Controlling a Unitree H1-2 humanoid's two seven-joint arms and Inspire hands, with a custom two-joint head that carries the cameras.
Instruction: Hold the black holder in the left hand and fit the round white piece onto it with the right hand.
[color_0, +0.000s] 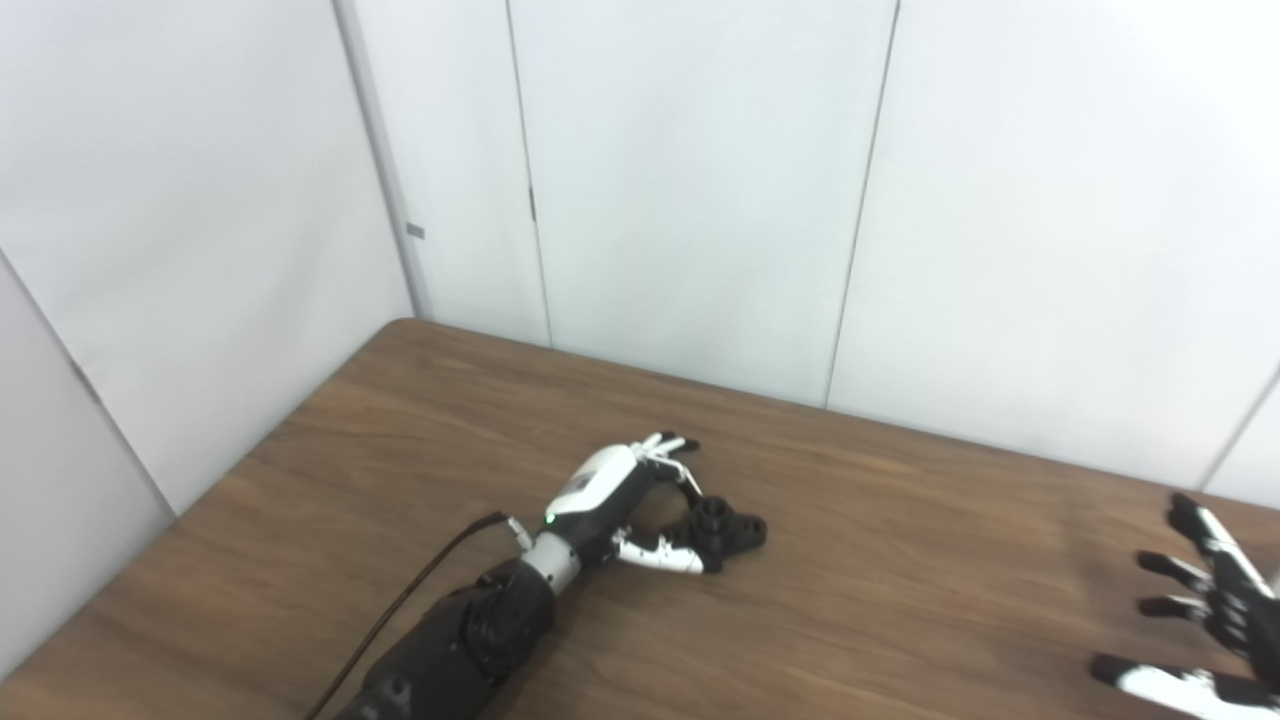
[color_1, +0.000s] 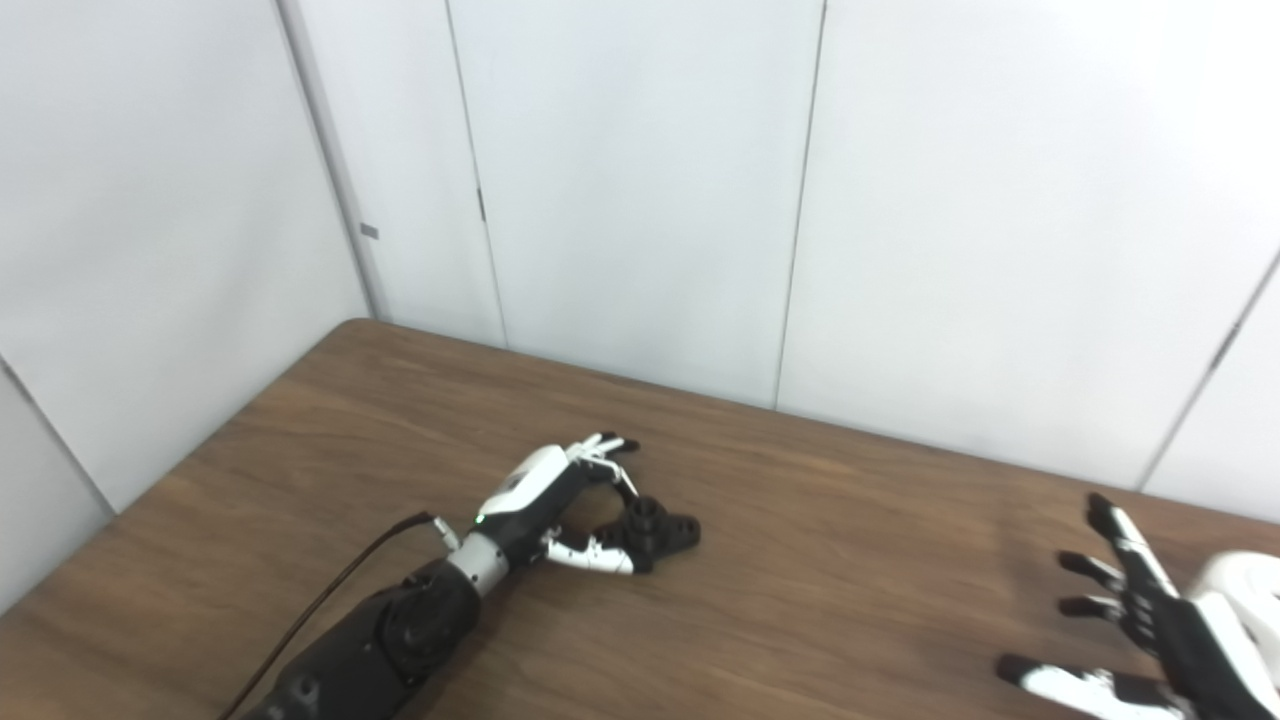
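On the brown table (color_0: 900, 600), the left hand (color_0: 620, 500) curled around the black holder (color_0: 725, 528), thumb and fingers touching it as it lay flat. Far right, the right hand (color_1: 1150, 625) hovered open, fingers spread, holding nothing.

There was one table (color_0: 900, 560), brown and wood-grained. On it lay one black holder (color_0: 722, 527), at the middle. Two hands were in view: the left hand (color_0: 625, 500) at the holder, fingers curled round it, and the right hand (color_1: 1140, 630) at the near right edge, fingers spread and empty. One black cable (color_0: 400, 610) ran along the left arm. Behind the table stood white wall panels (color_0: 690, 180), five of them by the seams.
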